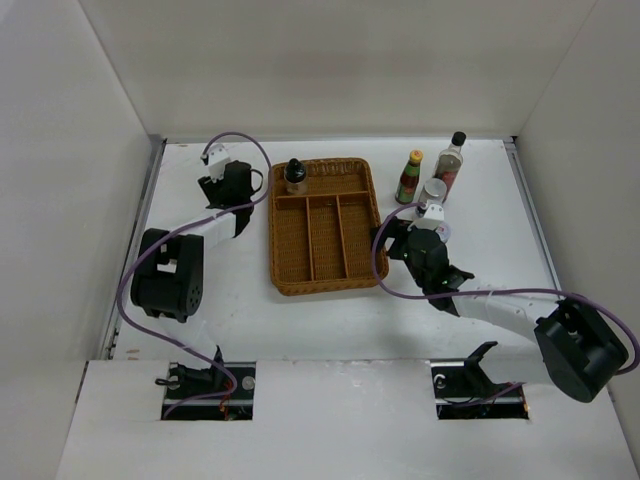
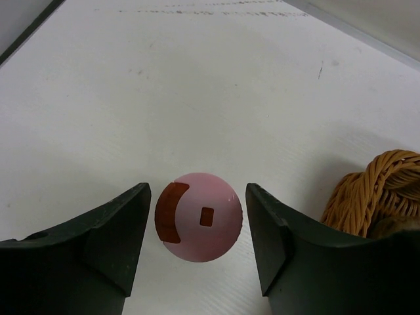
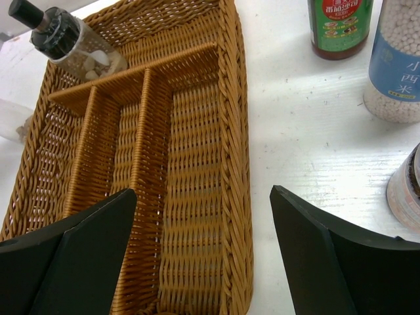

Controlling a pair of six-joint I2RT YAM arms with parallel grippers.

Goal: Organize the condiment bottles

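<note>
Setting: robotics lab test cell. Plain white panels (image 1: 330, 60) are boxing in a white table (image 1: 240, 310) on three sides. Two robot arms (image 1: 170, 270) are sitting at cut-outs (image 1: 205, 385) in its near edge, trailing exposed purple cables (image 1: 122, 300). A wicker tray (image 1: 323, 232) and condiment bottles (image 1: 409, 178) are serving as props.

pink-capped bottle (image 2: 199, 218) apparently hidden below cap, green bottle (image 3: 340, 26) top cropped

white table (image 1: 250, 320); plain white walls (image 1: 60, 150) on three sides
</note>
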